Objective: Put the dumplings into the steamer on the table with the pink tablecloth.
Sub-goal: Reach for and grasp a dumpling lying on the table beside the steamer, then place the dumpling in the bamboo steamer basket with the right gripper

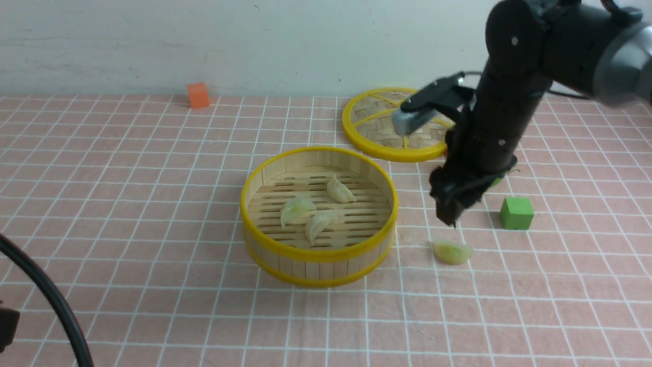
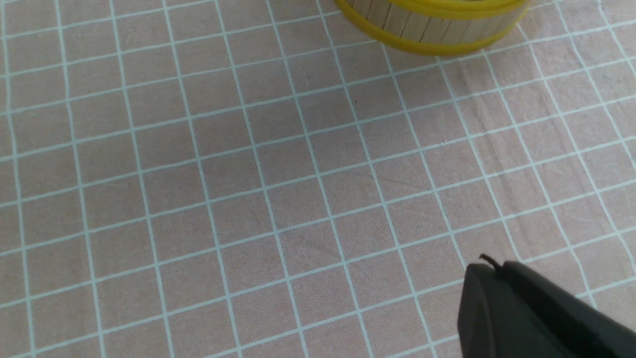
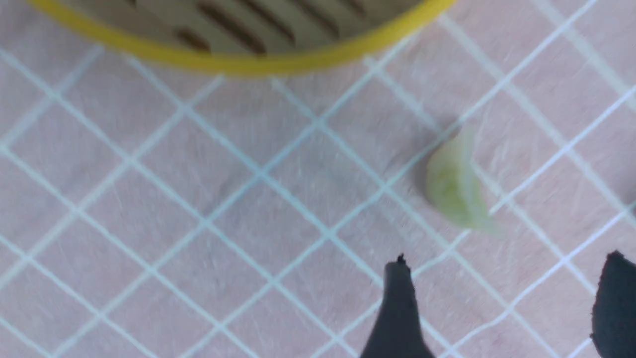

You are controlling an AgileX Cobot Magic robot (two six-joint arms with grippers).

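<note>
The steamer point(image 1: 318, 255), a round bamboo basket with yellow rims, stands mid-table on the pink tablecloth point(image 1: 127, 204). Three pale dumplings point(image 1: 313, 206) lie on its slat floor. A fourth dumpling point(image 1: 452, 252) lies on the cloth just right of the steamer; it also shows in the right wrist view point(image 3: 454, 189). My right gripper point(image 1: 451, 216) hangs open and empty just above and behind this dumpling, its fingertips point(image 3: 397, 278) apart. My left gripper point(image 2: 489, 271) is shut and empty over bare cloth well away from the steamer's wall point(image 2: 432, 30).
A flat woven disc with yellow spokes point(image 1: 377, 127) lies behind the steamer. A green cube point(image 1: 516, 212) sits right of my right gripper. An orange cube point(image 1: 198, 95) sits at the far edge by the wall. A black cable point(image 1: 51, 300) crosses the front left corner.
</note>
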